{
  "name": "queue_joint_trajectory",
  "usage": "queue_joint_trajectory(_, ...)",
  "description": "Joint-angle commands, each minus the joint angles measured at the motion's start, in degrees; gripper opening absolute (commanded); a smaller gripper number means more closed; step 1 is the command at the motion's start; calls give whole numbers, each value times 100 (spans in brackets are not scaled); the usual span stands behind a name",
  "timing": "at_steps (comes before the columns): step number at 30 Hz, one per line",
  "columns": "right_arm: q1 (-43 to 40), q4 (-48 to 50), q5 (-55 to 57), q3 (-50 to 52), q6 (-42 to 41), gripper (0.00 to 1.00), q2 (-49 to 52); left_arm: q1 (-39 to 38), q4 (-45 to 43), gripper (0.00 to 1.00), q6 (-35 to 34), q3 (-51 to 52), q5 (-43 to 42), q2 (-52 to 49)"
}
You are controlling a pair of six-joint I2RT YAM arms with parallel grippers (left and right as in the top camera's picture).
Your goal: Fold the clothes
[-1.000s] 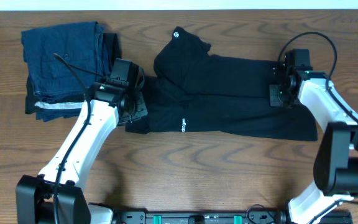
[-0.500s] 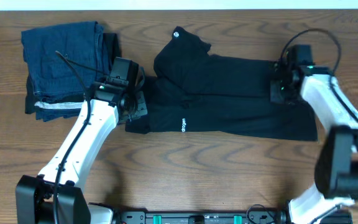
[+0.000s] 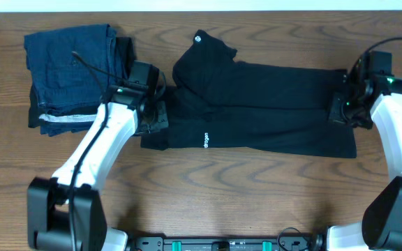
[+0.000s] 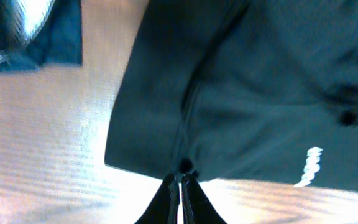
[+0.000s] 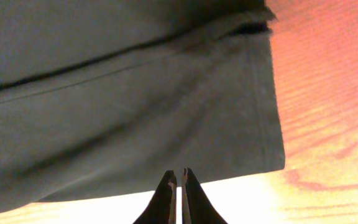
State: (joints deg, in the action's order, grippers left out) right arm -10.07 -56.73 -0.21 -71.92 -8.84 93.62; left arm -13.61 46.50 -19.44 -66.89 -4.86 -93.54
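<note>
Left fingers [image 4: 166, 202] and right fingers [image 5: 163, 202] press together at the T-shirt [image 3: 257, 104] hem, overhead hiding both.

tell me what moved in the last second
The right pincer slid outward over the black T-shirt to its right end, now shut. The left pincer stayed at the shirt's left end; shirt and folded blue garments lay unchanged.

The black T-shirt [image 3: 271, 111] lies flat just right of the dark blue garments [image 3: 72, 70], folded lengthwise into a long band, one sleeve bunched near them, tiny white logo marks showing.
</note>
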Motion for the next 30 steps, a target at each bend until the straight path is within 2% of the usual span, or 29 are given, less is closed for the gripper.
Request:
queue_joint_trajectory(1, -234, 195, 20, 328, -188, 3, 79, -24, 50, 6, 48, -85, -72, -367)
queue_joint_trajectory(7, -289, 960, 7, 1084, -179, 1, 223, -24, 26, 6, 33, -85, -72, -1126)
queue_joint_trajectory(14, -422, 2022, -7, 1878, -35, 1, 444, -24, -122, 6, 31, -85, -68, -1534)
queue_joint_trajectory(22, -688, 1943, 0, 2100, -251, 2, 514, -24, -31, 6, 31, -57, -70, -1808)
queue_joint_trajectory(30, -960, 1784, 240, 2153, -275, 1, 514, -24, 68, 6, 28, 431, -74, -1808)
